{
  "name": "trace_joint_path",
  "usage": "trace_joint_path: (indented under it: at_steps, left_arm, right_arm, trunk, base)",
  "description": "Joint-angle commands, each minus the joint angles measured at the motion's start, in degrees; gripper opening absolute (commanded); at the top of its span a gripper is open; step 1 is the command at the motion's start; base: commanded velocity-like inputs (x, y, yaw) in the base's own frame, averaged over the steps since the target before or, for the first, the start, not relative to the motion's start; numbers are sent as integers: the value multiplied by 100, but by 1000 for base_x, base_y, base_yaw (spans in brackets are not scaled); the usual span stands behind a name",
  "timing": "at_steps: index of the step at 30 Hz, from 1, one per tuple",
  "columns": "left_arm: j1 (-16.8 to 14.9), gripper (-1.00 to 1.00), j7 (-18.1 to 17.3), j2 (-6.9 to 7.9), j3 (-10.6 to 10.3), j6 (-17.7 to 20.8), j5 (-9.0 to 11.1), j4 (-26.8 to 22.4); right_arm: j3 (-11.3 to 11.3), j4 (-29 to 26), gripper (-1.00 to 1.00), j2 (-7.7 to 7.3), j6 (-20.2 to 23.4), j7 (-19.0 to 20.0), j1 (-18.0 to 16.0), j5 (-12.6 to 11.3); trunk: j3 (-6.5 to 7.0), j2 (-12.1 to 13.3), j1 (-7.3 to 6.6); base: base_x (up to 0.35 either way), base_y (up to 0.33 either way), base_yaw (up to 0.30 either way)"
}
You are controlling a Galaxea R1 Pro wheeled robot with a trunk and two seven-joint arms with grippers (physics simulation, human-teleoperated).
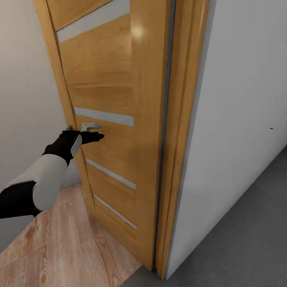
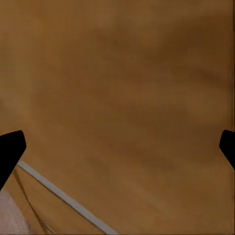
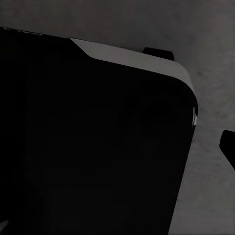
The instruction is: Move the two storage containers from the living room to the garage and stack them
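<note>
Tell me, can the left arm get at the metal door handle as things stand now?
Probably yes: the left gripper sits just below the door handle, against the wooden door, with nothing between them, jaws spread wide.

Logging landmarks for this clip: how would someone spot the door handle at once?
Find the tall honey-coloured wooden door with pale horizontal strips, standing ajar between plank floor and grey concrete. The handle is a small silver lever just under the second strip, near the door's far edge; the left claw reaches just beneath it. It is the door's larger metal fitting.
</note>
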Motion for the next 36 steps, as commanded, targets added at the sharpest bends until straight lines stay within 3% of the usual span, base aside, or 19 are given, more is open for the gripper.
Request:
trace_joint_path:
  at_steps: [1,13,26,36]
  left_arm:
    - [-2,100,-57,-7,43,31,-11,-10]
    - [-2,100,-59,4,13,26,-7,-15]
    - [-2,100,-53,-3,-62,-129,-9,-19]
    - [-2,100,-47,-10,-66,-138,-17,-17]
  right_arm:
    - [28,0,100,-1,2,-6,-3,4]
    - [28,-4,100,1,2,-3,-3,4]
    - [28,-1,100,-1,2,-3,-42,4]
    - [28,0,100,0,2,-4,-48,4]
  trunk:
    - [-6,-3,1]
    - [-6,-3,1]
    - [-6,-3,1]
    - [-6,-3,1]
  base:
    - [98,143,-104]
    - [-9,157,-130]
    - [-87,16,-26]
    - [140,95,-1]
